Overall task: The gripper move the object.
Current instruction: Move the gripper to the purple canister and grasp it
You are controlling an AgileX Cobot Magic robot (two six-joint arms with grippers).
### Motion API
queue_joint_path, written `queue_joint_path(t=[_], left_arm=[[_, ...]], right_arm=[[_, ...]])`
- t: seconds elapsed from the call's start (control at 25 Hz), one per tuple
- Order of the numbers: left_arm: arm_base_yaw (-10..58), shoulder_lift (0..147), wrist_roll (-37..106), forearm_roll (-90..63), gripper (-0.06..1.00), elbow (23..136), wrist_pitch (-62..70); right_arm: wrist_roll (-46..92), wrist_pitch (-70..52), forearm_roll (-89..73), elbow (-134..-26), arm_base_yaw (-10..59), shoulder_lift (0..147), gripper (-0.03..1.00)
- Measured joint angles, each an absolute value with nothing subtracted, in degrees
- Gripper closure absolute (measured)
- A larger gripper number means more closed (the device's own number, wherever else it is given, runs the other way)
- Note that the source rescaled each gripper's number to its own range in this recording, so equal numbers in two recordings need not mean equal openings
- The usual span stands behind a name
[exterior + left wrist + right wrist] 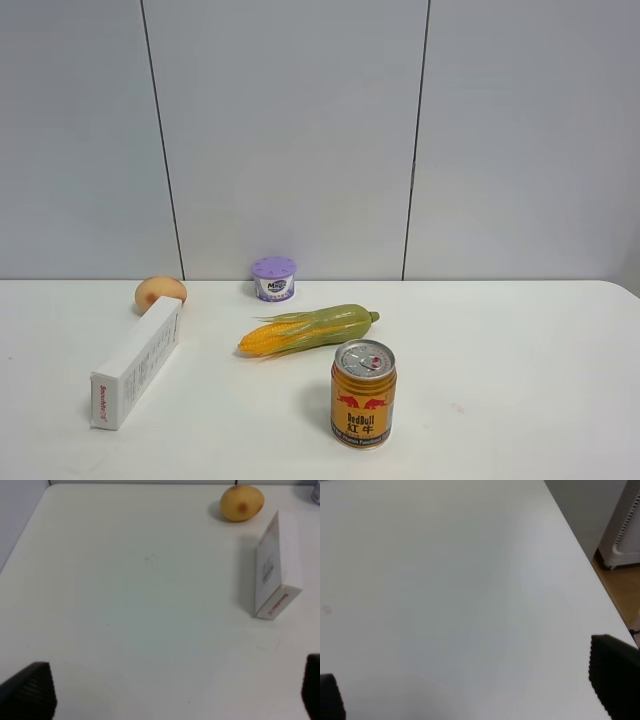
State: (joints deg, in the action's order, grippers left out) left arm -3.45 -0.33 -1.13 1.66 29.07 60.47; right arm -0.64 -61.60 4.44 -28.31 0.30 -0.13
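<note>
I read my left gripper (170, 695) and right gripper (472, 690) as spread wide and empty above the table (125, 605) because the lavender-lidded tub (274, 278) sat unreached at the back by the wall, behind the corn cob (305, 332).

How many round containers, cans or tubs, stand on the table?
2: the lavender-lidded tub at the back, near the middle; the gold can at the front, right of centre. None appears hidden.

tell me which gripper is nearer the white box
Left. The left gripper has the white box ahead of it; the right gripper faces bare table near the right edge, box out of view.
</note>
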Motion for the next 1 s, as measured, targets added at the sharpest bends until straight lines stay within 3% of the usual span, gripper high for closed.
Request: queue_joint_path(t=[1.0], left_arm=[[-3.45, -0.33, -1.13, 1.66, -0.06, 29.07, 60.47]], right_arm=[[-0.64, -61.6, 4.44, -28.31, 0.3, -0.13, -0.03]])
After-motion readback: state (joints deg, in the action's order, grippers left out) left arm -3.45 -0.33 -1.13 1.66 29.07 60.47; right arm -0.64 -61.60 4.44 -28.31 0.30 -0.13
